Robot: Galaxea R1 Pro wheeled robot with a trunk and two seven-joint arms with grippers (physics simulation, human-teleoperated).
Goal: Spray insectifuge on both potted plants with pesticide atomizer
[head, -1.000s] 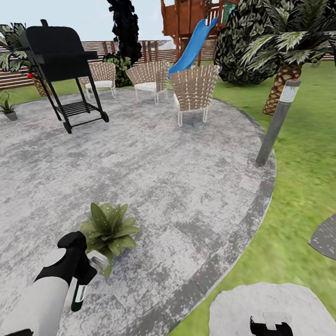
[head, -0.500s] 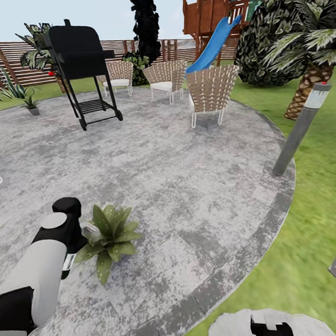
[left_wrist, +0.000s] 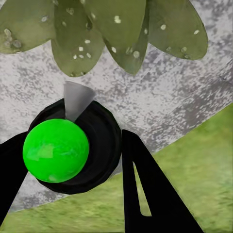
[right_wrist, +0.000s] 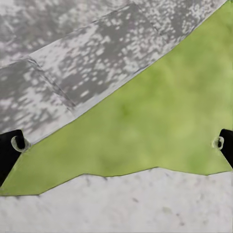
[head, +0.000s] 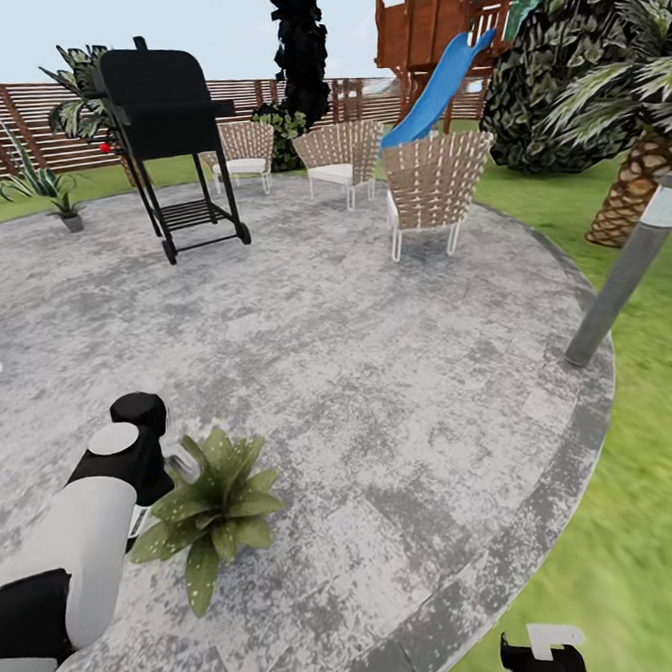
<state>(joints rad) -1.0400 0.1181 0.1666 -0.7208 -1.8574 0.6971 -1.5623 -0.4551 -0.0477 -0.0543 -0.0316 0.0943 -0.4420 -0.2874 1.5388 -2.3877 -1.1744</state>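
Location is a residential back garden, rendered in simulation. Evidence: round grey paved patio (head: pixel 380 393) bordered by lawn (head: pixel 646 475), brown slat fence (head: pixel 21 127), black wheeled barbecue (head: pixel 166 127), wicker chairs (head: pixel 436 189), wooden play tower with blue slide (head: pixel 434 89), palms (head: pixel 634 155).

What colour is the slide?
Blue; the slide shows best in the head view.

Two potted plants (head: pixel 210 510) (head: pixel 66 210), three wicker chairs (head: pixel 436 184), one grill (head: pixel 164 102), one bollard lamp (head: pixel 627 268).
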